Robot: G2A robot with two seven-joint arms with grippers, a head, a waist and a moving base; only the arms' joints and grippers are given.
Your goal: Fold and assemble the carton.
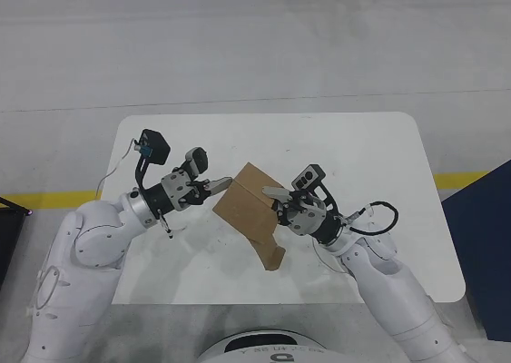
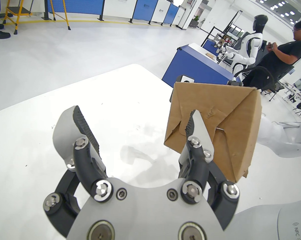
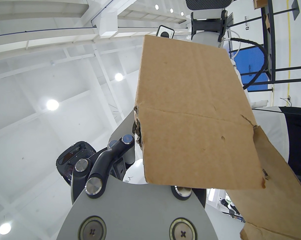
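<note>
**White table** (image 1: 355, 145): the work surface beneath both my arms.

**Carton** (image 1: 248, 207): brown corrugated board, partly formed. It sits tilted over the middle of the table, between my two grippers, and appears to be clear of the surface. The end facing my left arm is folded shut.

**Open flap** (image 1: 273, 252): hangs loose from the carton's near end, towards my body. The board is frayed at the corners of its crease.

**Right gripper** (image 1: 282, 201): clamped on one carton wall. I judge that it carries the whole load, though one finger is hidden behind the board.

**Left gripper** (image 2: 135, 116): spread wide and holding nothing. One fingertip (image 2: 195, 118) lies at the folded end; I cannot tell whether it touches.

**Hazards.**
- The carton hangs from a single wall, so a firm push from my left fingertip could pivot it in the right grip or pull it free.
- Folding hard along the frayed crease may tear the flap further.
- The loose flap could snag on the table if I lower the carton.
</note>
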